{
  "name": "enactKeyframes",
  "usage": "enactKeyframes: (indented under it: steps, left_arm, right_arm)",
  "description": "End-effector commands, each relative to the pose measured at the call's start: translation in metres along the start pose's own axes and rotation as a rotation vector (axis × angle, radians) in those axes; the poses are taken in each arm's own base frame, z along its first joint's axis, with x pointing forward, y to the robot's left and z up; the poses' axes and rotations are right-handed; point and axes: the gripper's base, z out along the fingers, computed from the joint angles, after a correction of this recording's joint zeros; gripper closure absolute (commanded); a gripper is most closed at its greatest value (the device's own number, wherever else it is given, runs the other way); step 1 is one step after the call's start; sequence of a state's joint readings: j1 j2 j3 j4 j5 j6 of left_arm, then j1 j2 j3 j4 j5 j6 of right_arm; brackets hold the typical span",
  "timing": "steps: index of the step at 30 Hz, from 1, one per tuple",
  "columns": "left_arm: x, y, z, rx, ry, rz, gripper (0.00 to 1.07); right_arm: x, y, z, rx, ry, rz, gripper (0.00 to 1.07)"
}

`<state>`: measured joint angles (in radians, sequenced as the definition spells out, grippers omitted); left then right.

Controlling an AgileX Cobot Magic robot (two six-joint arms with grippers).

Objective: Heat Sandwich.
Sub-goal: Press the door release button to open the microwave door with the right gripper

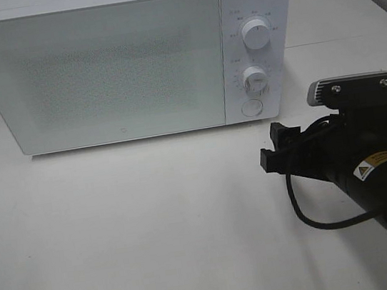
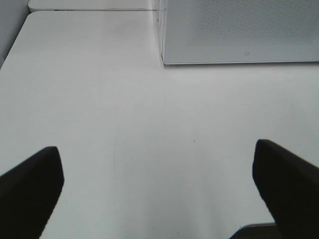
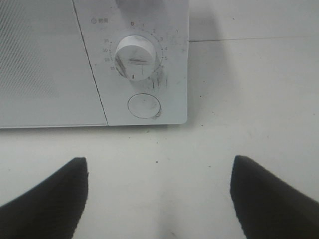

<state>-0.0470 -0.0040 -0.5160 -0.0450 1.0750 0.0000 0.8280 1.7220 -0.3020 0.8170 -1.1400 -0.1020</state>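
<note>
A white counter (image 1: 119, 235) seen from above. The left end effector (image 2: 157, 147) shows only in its own wrist view: its two dark fingers are spread wide with nothing between them, hovering over bare counter in front of the microwave's near left corner. A white microwave (image 1: 111, 70) stands along the counter's back edge, its speckled door (image 1: 96, 68) closed. On the panel to the right of the door sit an upper dial (image 1: 256, 33), a lower dial (image 1: 255, 78) and a round button (image 1: 251, 107) beneath them. Near the counter's right edge, the black right end effector (image 1: 274, 146) hangs above the surface, released and holding nothing, facing the lower dial and button, apart from them. Where the sandwich is cannot be told from these views.
</note>
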Motion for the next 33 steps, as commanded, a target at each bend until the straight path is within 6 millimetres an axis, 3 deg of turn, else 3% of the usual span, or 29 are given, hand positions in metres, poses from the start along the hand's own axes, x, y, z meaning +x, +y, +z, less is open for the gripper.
enactKeyframes:
  steps: [1, 11, 15, 20, 24, 27, 28, 29, 33]
  left_arm:
    - [0.0013, -0.0006, -0.0035, 0.003, -0.035, -0.003, 0.09]
    - [0.0013, -0.0006, -0.0035, 0.003, -0.035, -0.003, 0.09]
    - [0.0013, -0.0006, -0.0035, 0.003, -0.035, -0.003, 0.09]
    - [0.0013, -0.0006, -0.0035, 0.003, -0.035, -0.003, 0.09]
    - [0.0013, -0.0006, -0.0035, 0.003, -0.035, -0.003, 0.09]
    - [0.0013, -0.0006, -0.0035, 0.003, -0.035, -0.003, 0.09]
    - [0.0013, -0.0006, -0.0035, 0.003, -0.035, -0.003, 0.09]
    - [0.0013, -0.0006, -0.0035, 0.003, -0.035, -0.003, 0.09]
    - [0.0013, -0.0006, -0.0035, 0.003, -0.035, -0.003, 0.09]
  right_arm:
    - [-0.0015, 0.0012, 0.0005, -0.001, -0.015, 0.119, 0.32]
    - [-0.0022, 0.0011, 0.0005, -0.005, -0.022, 0.586, 0.32]
    - [-0.0015, 0.0011, 0.0005, -0.006, -0.014, 0.967, 0.34]
    - [-0.0013, 0.0011, 0.0005, -0.006, -0.012, 1.109, 0.4]
    - [-0.0011, 0.0012, 0.0005, -0.006, -0.009, 1.321, 0.56]
    - [-0.0001, 0.0013, 0.0005, 0.0, 0.002, 1.36, 0.63]
    - [0.0015, 0.0014, 0.0005, 0.011, 0.017, 1.394, 0.72]
    - [0.0015, 0.0014, 0.0005, 0.011, 0.017, 1.394, 0.72]
    - [0.0039, 0.0017, 0.0004, 0.029, 0.041, 1.456, 0.97]
